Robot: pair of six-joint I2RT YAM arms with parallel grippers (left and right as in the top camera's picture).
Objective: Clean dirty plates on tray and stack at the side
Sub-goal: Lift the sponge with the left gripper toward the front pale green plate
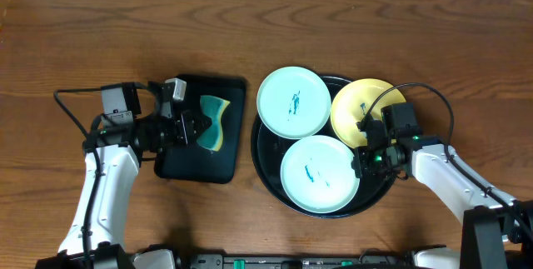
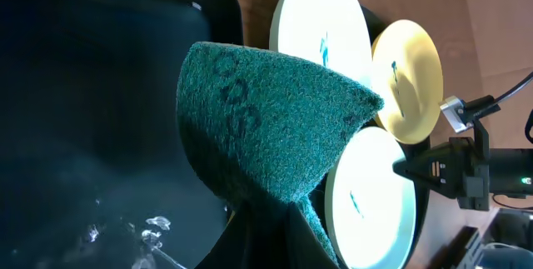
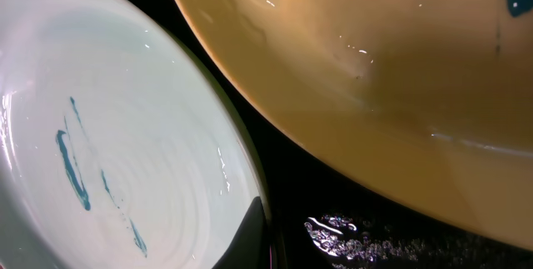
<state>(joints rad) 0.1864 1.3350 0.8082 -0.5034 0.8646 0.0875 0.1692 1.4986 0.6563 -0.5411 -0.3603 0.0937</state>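
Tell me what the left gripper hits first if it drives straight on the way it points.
The left gripper, shut on the sponge, points across the rectangular tray toward the round tray. Sponge leading, it would likely meet the rectangular tray's far rim first if low; its height is unclear.

The round tray (image 1: pixel 265 156) is glossy black. Its far-edge plate (image 1: pixel 294 102) and near-edge plate (image 1: pixel 319 174) are pale mint-blue with teal smudges at the centre; its right-edge plate (image 1: pixel 354 102) is yellow with a teal mark. The sponge (image 1: pixel 218 127) is yellow with a teal scouring face, the rectangular tray (image 1: pixel 187 159) black, the table (image 1: pixel 125 36) brown with wood grain.
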